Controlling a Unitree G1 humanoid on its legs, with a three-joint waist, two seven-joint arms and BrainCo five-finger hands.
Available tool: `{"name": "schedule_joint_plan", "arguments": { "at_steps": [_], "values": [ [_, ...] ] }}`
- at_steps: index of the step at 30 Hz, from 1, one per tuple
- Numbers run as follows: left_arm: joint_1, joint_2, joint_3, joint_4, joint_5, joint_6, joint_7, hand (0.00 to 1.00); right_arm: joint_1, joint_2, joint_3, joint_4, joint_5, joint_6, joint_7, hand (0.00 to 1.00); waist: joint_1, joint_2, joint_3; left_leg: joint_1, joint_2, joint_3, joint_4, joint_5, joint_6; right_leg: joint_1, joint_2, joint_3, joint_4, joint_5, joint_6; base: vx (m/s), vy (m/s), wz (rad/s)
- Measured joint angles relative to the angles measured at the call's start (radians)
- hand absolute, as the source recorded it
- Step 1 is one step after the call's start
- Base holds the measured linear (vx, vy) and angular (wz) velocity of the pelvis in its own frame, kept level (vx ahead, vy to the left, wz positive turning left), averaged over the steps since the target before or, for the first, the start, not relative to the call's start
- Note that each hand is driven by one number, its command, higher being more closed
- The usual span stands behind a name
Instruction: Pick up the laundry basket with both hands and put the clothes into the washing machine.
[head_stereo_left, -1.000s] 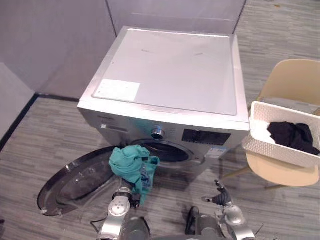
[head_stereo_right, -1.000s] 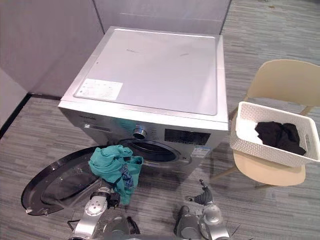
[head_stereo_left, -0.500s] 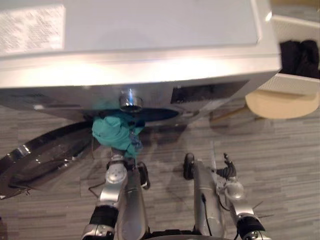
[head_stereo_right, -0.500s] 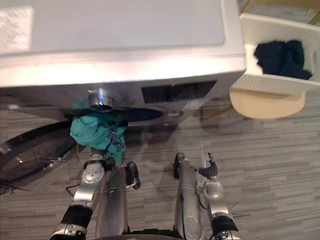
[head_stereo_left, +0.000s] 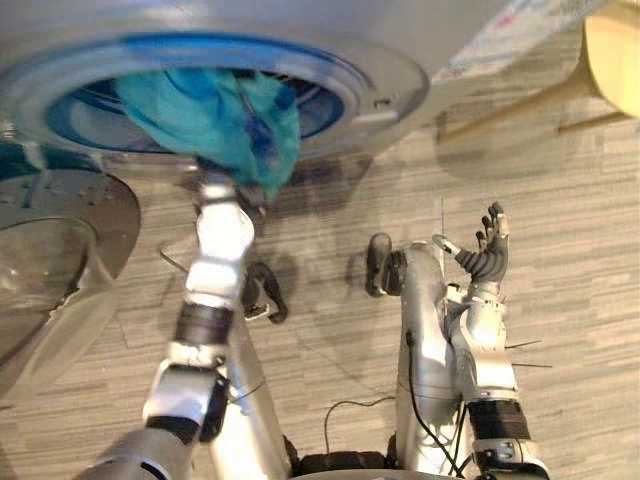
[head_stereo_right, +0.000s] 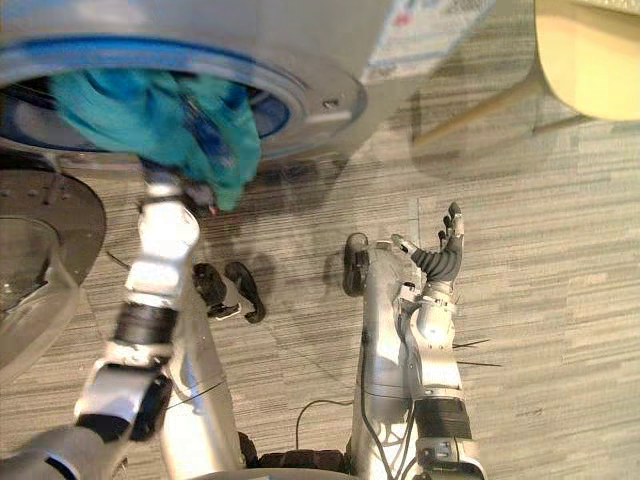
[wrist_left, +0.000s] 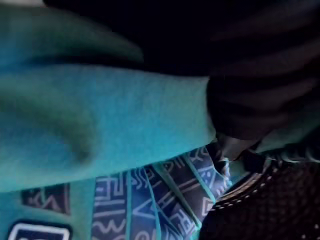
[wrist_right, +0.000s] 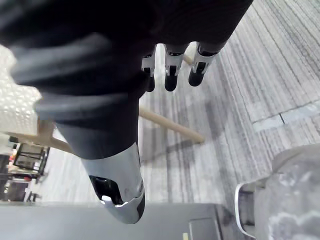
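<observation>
Since half a second ago my head camera has tipped down and closed in, so the washer's top and dial are out of sight. The left arm has come down, and the teal garment (head_stereo_left: 215, 115) that hung just below the dial is now at the round drum mouth of the washing machine (head_stereo_left: 385, 85). It bunches across that opening, and its lower fold hangs over the bottom rim. I cannot tell how far inside it reaches.

The left robot hand (wrist_left: 260, 100) is directly under the bundle and pushed up into it. Its fingers are clamped on the cloth. The wrist view has the fabric pressed against the dark ribbed cover.

The garment is a soft, crumpled teal knit. It has a band of dark blue with pale geometric line patterns, and there is a small dark patch edged in white.

The right robot hand (head_stereo_left: 487, 255) is well apart from the garment. It is raised over the grey striped floor (head_stereo_left: 570, 210) with its fingers (wrist_right: 171, 67) straight and spread, holding nothing. The glass door (head_stereo_left: 50, 250) hangs open on the robot's left. A beige chair (head_stereo_right: 590, 50) stands off to the right. Beyond the right robot hand a piece of the white perforated laundry basket (wrist_right: 15, 105) shows.
</observation>
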Motion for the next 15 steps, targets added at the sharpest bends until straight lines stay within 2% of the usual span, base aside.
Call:
{"name": "schedule_joint_plan", "arguments": {
  "at_steps": [3, 7, 10, 15],
  "values": [
    [-0.15, 0.099, -0.03, 0.0, 0.039, 0.015, 0.037, 1.0, 0.015, 0.001, -0.005, -0.033, 0.0, -0.025, 0.006, 0.0, -0.009, -0.002, 0.001, -0.041, 0.002, -0.025, 0.026, 0.0, -0.001, -0.024, -0.005, -0.018, 0.021, 0.001, -0.009, -0.04, -0.028, 0.01],
    [-0.306, 0.194, -0.098, 0.013, 0.118, 0.054, 0.074, 1.0, 0.026, 0.007, -0.005, -0.066, 0.0, -0.045, 0.022, 0.0, -0.024, -0.02, 0.007, -0.076, -0.007, -0.035, 0.052, 0.003, 0.003, -0.058, -0.016, -0.019, 0.054, -0.003, -0.016, 0.01, -0.019, 0.08],
    [-0.418, 0.213, -0.146, 0.067, 0.186, 0.081, 0.079, 1.0, 0.035, 0.008, -0.008, -0.084, 0.0, -0.063, 0.044, 0.0, -0.027, -0.034, 0.011, -0.098, -0.016, -0.04, 0.065, 0.005, 0.003, -0.08, -0.02, -0.015, 0.072, -0.004, -0.018, 0.03, -0.013, 0.07],
    [-0.57, 0.227, -0.175, 0.174, 0.272, 0.114, 0.086, 1.0, 0.034, -0.001, -0.003, -0.096, 0.0, -0.064, 0.066, 0.0, -0.031, -0.037, 0.012, -0.115, -0.016, -0.043, 0.073, 0.005, 0.004, -0.093, -0.02, -0.018, 0.074, -0.004, -0.018, 0.02, -0.004, -0.01]
  ]
}}
